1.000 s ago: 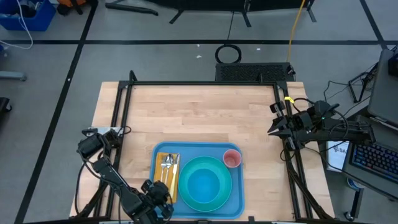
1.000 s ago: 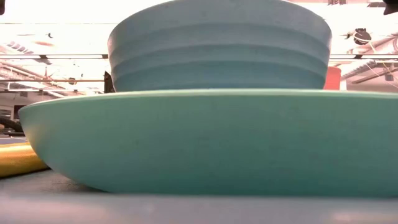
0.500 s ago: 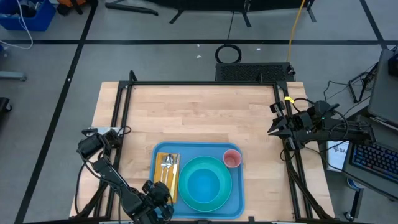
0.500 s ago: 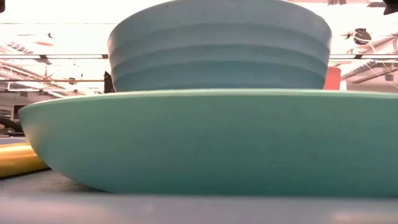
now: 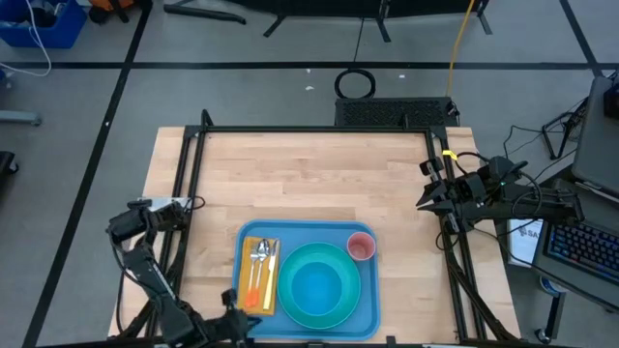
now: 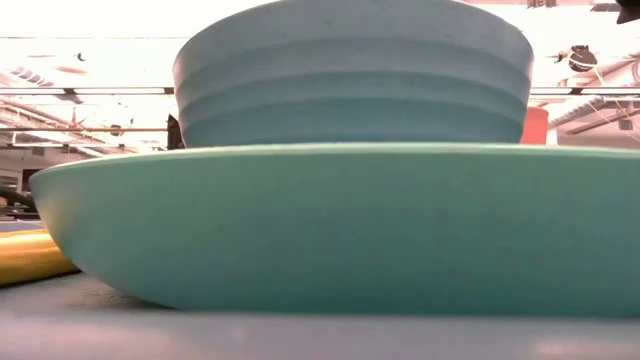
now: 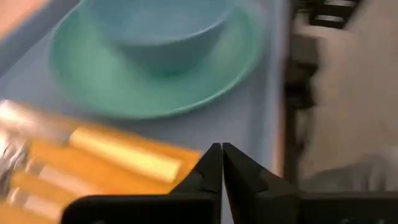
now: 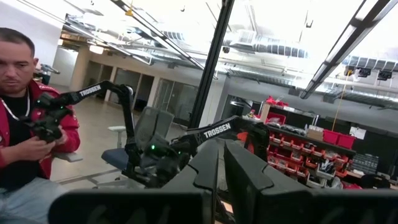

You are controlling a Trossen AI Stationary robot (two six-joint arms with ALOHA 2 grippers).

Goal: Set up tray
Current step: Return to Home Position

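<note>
The light-blue tray [image 5: 366, 302] lies at the table's near edge. On it stand a turquoise plate [image 5: 290, 302] bearing a blue bowl [image 5: 317, 285], a pink cup [image 5: 361, 246], and an orange napkin [image 5: 253, 290] with cutlery [image 5: 259, 253] on top. My left gripper [image 5: 237, 311] hovers shut and empty just off the tray's near left corner; its wrist view shows its fingertips [image 7: 222, 165] together above the napkin's [image 7: 93, 180] corner. My right gripper [image 5: 426, 200] waits shut, raised at the table's right edge.
Black frame rails [image 5: 189, 193] run along the table's left, far and right sides. Bare wood [image 5: 309, 179] lies beyond the tray. A person [image 8: 25, 112] sits in the room behind, seen in the right wrist view. A keyboard [image 5: 580, 253] sits off the table's right.
My left gripper has drawn back from over the napkin's near end toward the table's near left corner, rising a little and rolling about its own axis. The napkin's near end, covered before, now shows. Tray, plate, bowl and cup have stayed put.
</note>
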